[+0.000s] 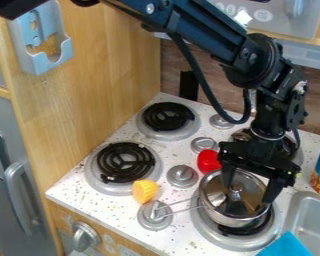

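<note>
In the camera view, the gripper [247, 193] hangs over the metal pot [220, 217], its two fingers spread wide apart and grasping nothing. The pot stands on the near right burner [203, 231], its thin handle [183, 210] pointing left over a round silver knob [154, 223]. Just beyond the pot's far left side lies a red object [207, 161]. A yellow, ridged piece [144, 191] sits farther left, beside the near left burner [125, 162]. To the right are the sink [311, 211] and, at its near left corner, a blue cloth [287, 246].
</note>
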Robot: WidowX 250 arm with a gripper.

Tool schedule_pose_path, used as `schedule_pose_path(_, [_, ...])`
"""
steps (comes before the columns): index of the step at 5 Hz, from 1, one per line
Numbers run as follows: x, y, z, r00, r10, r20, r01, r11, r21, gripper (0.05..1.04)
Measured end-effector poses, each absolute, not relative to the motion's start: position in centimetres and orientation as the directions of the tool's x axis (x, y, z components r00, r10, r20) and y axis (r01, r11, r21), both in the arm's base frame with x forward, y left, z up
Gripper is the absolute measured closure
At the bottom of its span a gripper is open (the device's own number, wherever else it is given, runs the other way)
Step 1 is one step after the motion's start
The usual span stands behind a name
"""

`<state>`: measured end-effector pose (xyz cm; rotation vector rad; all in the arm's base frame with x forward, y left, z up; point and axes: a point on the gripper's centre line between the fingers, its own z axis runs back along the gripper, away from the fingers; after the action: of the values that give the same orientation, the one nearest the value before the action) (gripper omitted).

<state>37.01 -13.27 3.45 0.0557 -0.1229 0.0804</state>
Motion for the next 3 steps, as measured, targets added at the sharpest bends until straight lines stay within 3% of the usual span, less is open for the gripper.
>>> schedule_pose_path(3, [37.51, -12.38, 3.34, 0.99, 0.082, 0.118, -0.09, 0.993, 0.071, 0.078])
